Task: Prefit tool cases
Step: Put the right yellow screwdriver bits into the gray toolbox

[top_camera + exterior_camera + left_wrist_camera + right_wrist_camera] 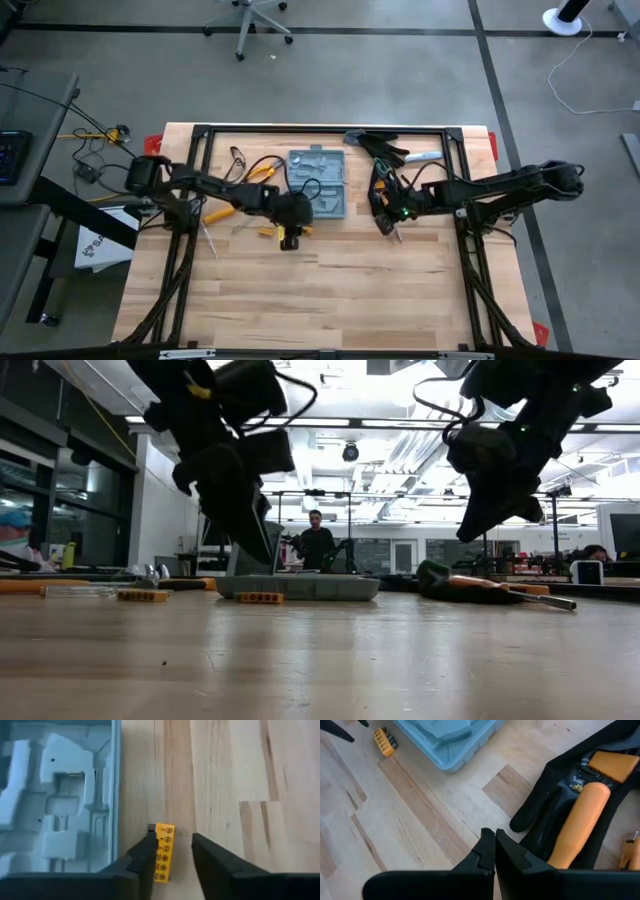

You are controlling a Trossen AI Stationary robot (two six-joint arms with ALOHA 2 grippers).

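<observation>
Just beside the tool case (55, 800), the left claw (172, 852) gapes.

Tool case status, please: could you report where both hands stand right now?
Left hand open, straddling yellow bit holder beside open tool case. Right hand shut, empty, near black glove. Nothing blocking.

In the high view the tool case (319, 183) lies at desk (330, 300) centre-top, bit holder (288, 232) below it, glove (375, 148) to its right.
</observation>
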